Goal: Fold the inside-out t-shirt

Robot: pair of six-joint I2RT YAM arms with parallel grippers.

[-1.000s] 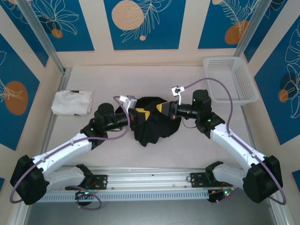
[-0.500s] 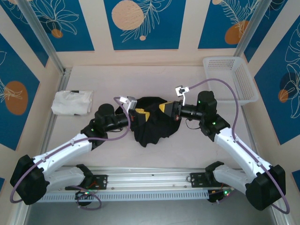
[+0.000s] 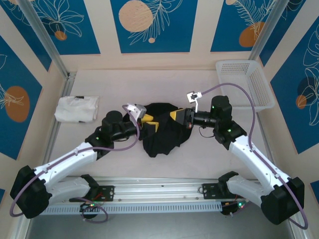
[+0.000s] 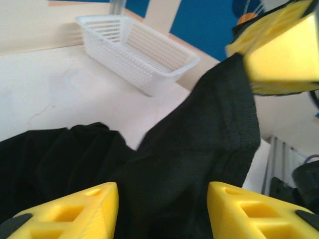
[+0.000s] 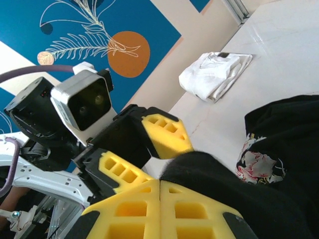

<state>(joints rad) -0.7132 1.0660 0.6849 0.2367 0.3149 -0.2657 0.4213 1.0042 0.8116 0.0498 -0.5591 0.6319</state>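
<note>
Both arms reach toward frame centre; left gripper (image 3: 149, 121) stands parted, right gripper (image 3: 174, 115) pinches the inside-out t-shirt (image 3: 162, 137).

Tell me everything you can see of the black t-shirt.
The t-shirt is soft black knit cloth, bunched in a crumpled heap in the middle of the table, not laid flat. A small pink floral print peeks from a fold. The right claw is shut on a raised edge and holds it up. The left claw stands open, a yellow finger on either side of the cloth.
</note>
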